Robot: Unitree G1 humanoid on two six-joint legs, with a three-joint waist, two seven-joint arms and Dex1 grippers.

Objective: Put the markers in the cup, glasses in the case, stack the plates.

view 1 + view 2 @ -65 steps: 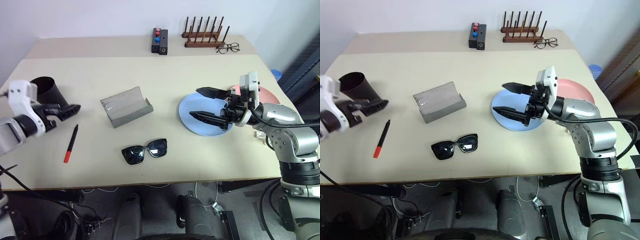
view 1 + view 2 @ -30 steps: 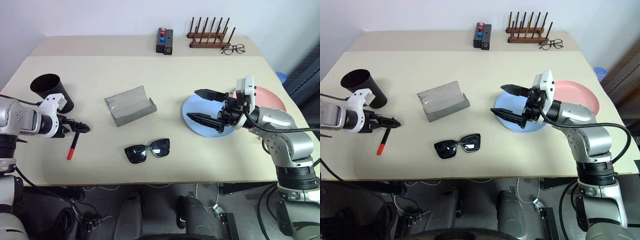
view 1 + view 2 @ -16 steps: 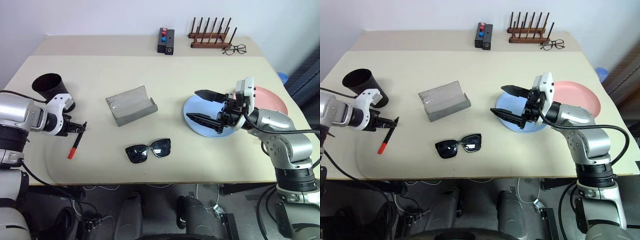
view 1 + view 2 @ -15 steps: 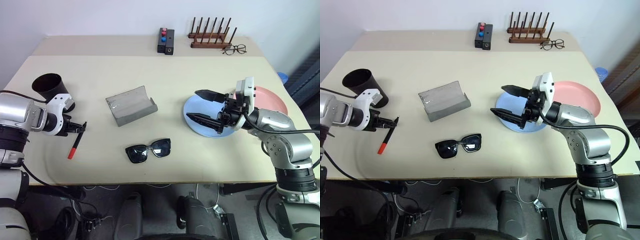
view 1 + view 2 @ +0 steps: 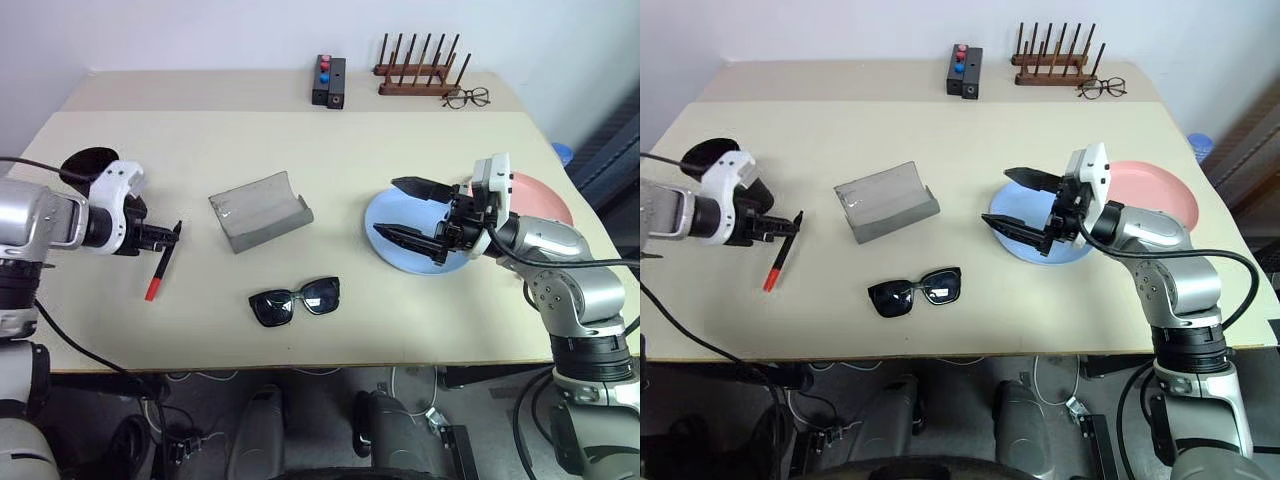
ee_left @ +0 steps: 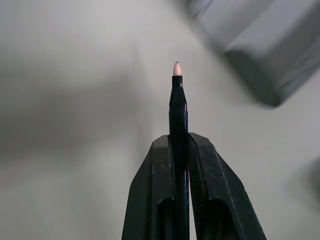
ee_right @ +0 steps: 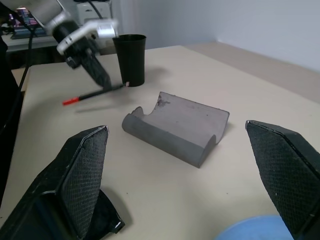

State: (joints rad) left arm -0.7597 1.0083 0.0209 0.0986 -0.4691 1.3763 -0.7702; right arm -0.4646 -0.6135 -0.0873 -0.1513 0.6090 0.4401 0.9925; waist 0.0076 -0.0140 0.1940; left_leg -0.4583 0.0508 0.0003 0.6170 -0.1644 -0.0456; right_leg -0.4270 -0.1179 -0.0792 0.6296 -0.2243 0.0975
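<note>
At the far left edge of the table [image 5: 330, 330] stands the cup [image 5: 702, 157], partly hidden behind the left wrist, so its rim is hard to read. Just to its right, the left gripper [image 5: 166, 236] is clenched on the marker [image 5: 161, 266], pinching it near its black end; the left wrist view shows the two fingers [image 6: 150, 190] pressed against the barrel on both sides. The marker's long axis slants from the grip down toward the near edge, red end lowest, and it seems to be clear of the table, though that is uncertain. The relation that matters next, in my judgement: the cup lies behind and to the left of this gripper, close by, and the left arm is far nearer to it than the right. The marker would need its axis brought upright over the mouth.

Right of that, near the table's middle, the grey case [image 5: 260, 210] lies open. The glasses [image 5: 295, 302] lie nearer the front edge, well apart from both grippers.

On the right, the right gripper [image 5: 418, 218] is released, its fingers spread wide and grasping nothing, hanging over the left part of the blue plate [image 5: 385, 215]. The pink plate [image 5: 1155, 185] lies touching or overlapping the blue one on its right; they are not yet stacked.
</note>
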